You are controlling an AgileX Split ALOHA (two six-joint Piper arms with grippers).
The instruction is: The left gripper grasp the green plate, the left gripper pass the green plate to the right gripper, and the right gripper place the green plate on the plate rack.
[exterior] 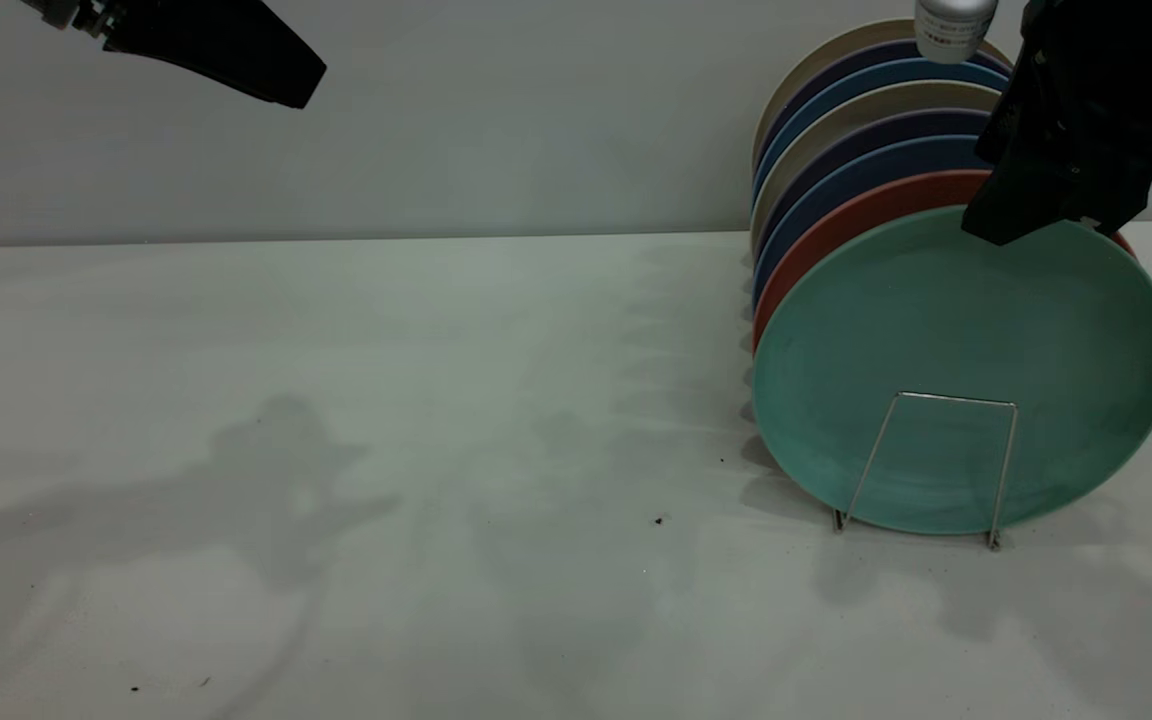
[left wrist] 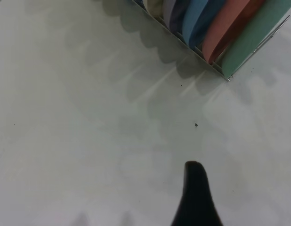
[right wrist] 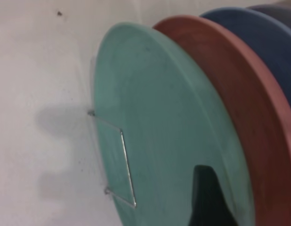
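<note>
1. Rack first: the thin silver wire plate rack (exterior: 936,465) stands on my pale desk (exterior: 386,450), its front loop before the round matte teal-green plate (exterior: 966,370) standing upright in it.
2. Behind it sits a salmon-pink plate (exterior: 856,225), then blue and beige plates.
3. My right gripper (exterior: 1021,215) touches the green rim's top; I cannot tell its jaws' state.
4. My left gripper (exterior: 286,85) hangs high, well apart; jaws' state unclear.

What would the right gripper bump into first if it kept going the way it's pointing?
Probably the green plate. The right gripper points down at the plate's top rim, where it stands in the plate rack in front of the red plate. Whether they already touch is unclear.
</note>
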